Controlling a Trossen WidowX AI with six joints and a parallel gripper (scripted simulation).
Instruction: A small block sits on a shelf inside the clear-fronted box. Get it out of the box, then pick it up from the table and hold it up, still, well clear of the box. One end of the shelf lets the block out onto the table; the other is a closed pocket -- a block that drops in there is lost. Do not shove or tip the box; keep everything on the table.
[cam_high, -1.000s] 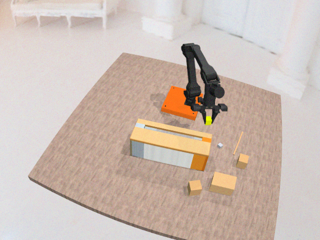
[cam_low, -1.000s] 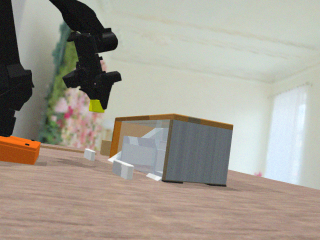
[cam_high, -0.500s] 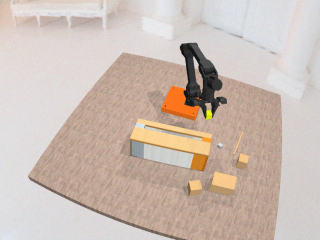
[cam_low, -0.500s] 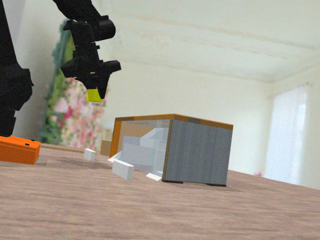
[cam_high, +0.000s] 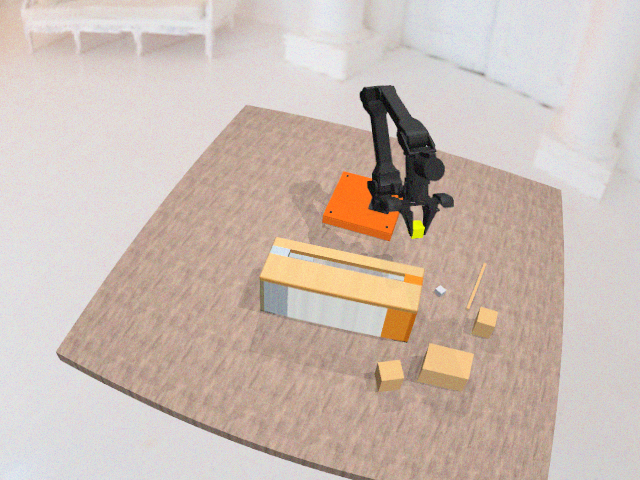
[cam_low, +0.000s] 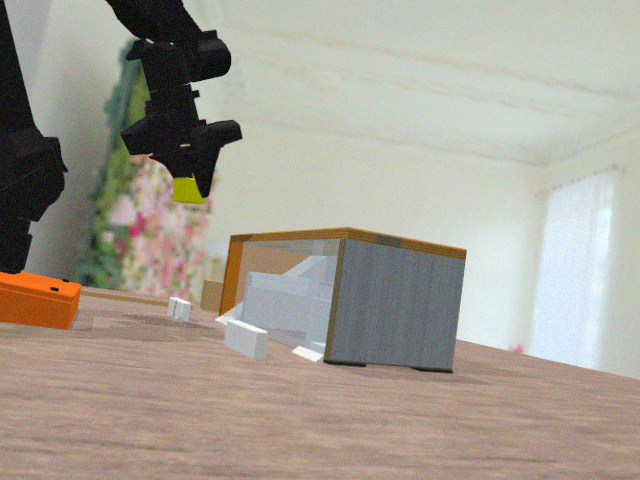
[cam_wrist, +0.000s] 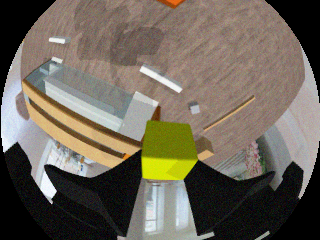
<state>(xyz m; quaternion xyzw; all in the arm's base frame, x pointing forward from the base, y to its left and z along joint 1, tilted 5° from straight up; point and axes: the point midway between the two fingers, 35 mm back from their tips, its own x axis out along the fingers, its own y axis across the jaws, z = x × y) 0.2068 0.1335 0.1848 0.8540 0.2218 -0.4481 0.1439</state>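
Observation:
The small yellow block (cam_high: 417, 229) (cam_low: 187, 190) (cam_wrist: 168, 150) is between the fingertips of my gripper (cam_high: 419, 227) (cam_low: 192, 187) (cam_wrist: 163, 155), which is shut on it. The block hangs in the air, higher than the box top in the exterior view and apart from the box. The clear-fronted box (cam_high: 338, 283) (cam_low: 395, 304) (cam_wrist: 75, 131) stands upright on the table (cam_high: 180, 217) (cam_low: 206, 413) (cam_wrist: 225, 55). Its shelf and white ramp (cam_wrist: 137, 116) show through the clear side, with no block seen on them.
An orange base plate (cam_high: 356, 204) (cam_low: 36, 302) lies behind the box. A white bar (cam_low: 245, 338) (cam_wrist: 161, 78) lies by its clear side. A small pale cube (cam_high: 439, 290) (cam_low: 178, 308) (cam_wrist: 194, 107), a thin stick (cam_high: 476, 285) (cam_wrist: 230, 113) and several tan blocks (cam_high: 445, 366) lie beyond the orange end.

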